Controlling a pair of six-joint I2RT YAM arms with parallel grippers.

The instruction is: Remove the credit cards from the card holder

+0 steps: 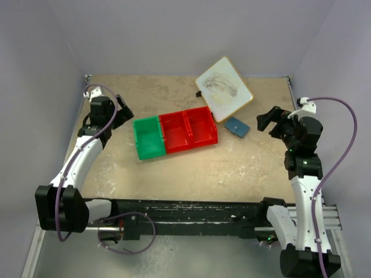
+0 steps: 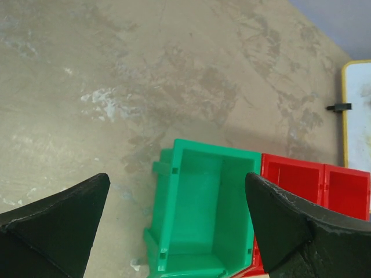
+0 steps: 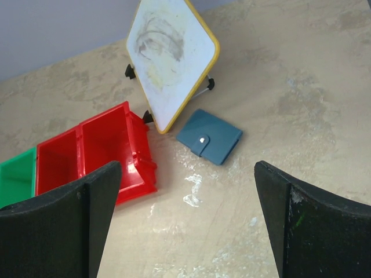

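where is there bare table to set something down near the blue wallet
Bare table lies right of the card holder and on the near side of the red bins and green bin. Crowded: the card holder sits close to the whiteboard corner and red bins.

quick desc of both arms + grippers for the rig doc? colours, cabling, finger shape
The two match. The left arm and right arm have white links between black joint housings, on black bases. A lilac cable loops outside each arm from base to wrist. The left gripper and right gripper are all black. Their fingers are blunt matte wedges. No markings are legible.
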